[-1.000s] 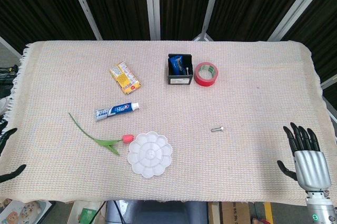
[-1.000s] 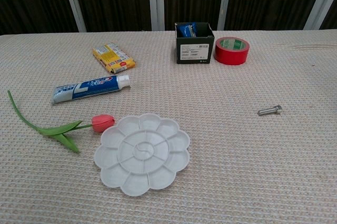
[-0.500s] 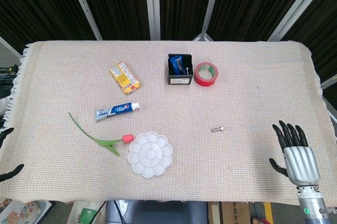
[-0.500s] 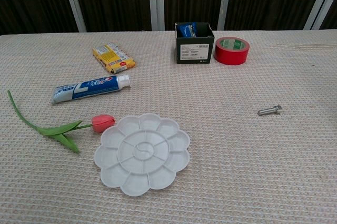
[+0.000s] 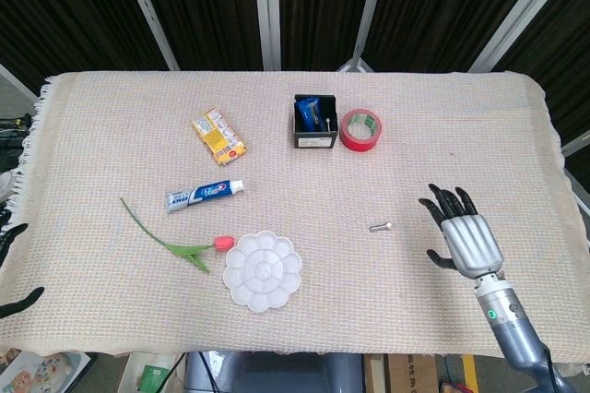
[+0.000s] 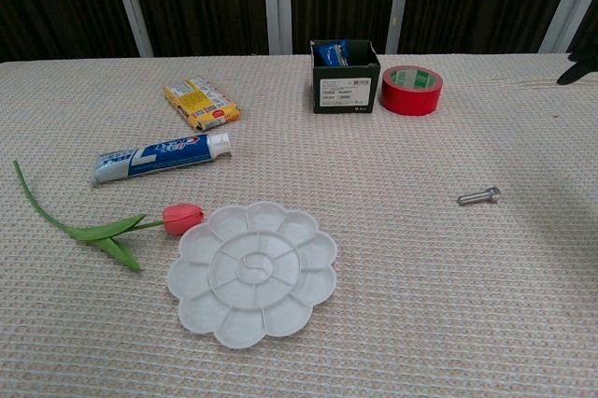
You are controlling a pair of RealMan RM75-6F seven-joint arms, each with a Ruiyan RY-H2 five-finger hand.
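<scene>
No lettering is legible: print on the toothpaste tube (image 6: pixel 161 157), the yellow packet (image 6: pixel 201 103) and the black box's white label (image 6: pixel 344 92) stays too small.

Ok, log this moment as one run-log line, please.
right hand: open, empty, over cloth right of small metal bolt | left hand: open at table's left edge | bolt: lying loose, untouched
</scene>
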